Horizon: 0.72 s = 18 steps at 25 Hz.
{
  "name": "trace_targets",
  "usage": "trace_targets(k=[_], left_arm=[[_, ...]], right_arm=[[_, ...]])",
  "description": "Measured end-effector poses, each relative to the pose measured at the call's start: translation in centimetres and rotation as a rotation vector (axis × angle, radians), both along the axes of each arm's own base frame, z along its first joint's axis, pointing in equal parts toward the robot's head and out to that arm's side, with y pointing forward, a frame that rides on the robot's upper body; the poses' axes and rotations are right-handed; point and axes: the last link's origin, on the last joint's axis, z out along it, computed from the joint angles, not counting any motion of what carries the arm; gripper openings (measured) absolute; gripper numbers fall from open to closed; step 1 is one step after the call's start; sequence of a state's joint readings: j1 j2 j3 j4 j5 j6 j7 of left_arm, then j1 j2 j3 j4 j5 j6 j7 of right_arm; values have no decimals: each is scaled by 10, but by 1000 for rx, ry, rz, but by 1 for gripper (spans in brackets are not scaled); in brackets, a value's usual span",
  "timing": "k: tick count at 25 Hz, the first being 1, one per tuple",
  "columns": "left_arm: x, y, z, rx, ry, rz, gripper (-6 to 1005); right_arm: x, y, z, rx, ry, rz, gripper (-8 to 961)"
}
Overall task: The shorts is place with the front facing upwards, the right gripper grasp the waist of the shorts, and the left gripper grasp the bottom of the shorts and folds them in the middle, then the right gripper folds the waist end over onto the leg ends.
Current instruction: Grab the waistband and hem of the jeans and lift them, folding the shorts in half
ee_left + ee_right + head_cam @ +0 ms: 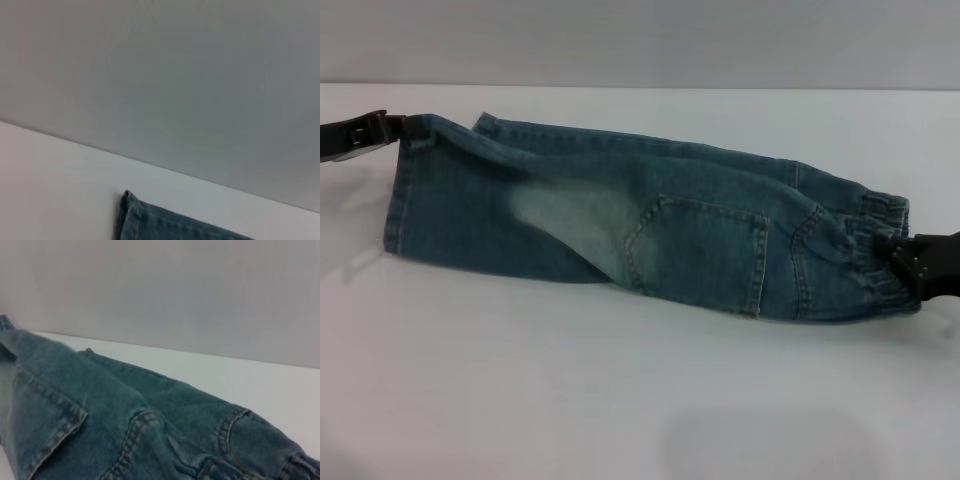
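Note:
The blue-green denim shorts (pixel 620 215) lie folded lengthwise across the white table, with one pale faded patch and a back pocket facing up. The leg ends (pixel 395 200) are at the left and the gathered waist (pixel 875 250) at the right. My left gripper (pixel 390 130) is at the far upper corner of the hem, shut on the denim. At the waist end, my right gripper (pixel 902 255) is shut on the elastic band. The cloth runs stretched between them. A hem corner (pixel 165 222) shows in the left wrist view. Pocket seams (pixel 100 415) show in the right wrist view.
Bare white table (pixel 570 390) spreads in front of the shorts. A grey wall (pixel 640 40) rises behind the table's far edge.

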State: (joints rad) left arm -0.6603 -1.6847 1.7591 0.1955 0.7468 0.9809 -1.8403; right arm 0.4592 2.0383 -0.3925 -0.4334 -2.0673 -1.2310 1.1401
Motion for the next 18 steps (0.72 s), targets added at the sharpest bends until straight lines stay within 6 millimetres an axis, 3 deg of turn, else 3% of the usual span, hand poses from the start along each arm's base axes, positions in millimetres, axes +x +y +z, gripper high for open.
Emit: trace_targets(k=[18], left_arm=[[9, 8, -11, 35, 28, -22, 131]], right_arm=[[-3, 13, 8, 87, 25, -13, 1]])
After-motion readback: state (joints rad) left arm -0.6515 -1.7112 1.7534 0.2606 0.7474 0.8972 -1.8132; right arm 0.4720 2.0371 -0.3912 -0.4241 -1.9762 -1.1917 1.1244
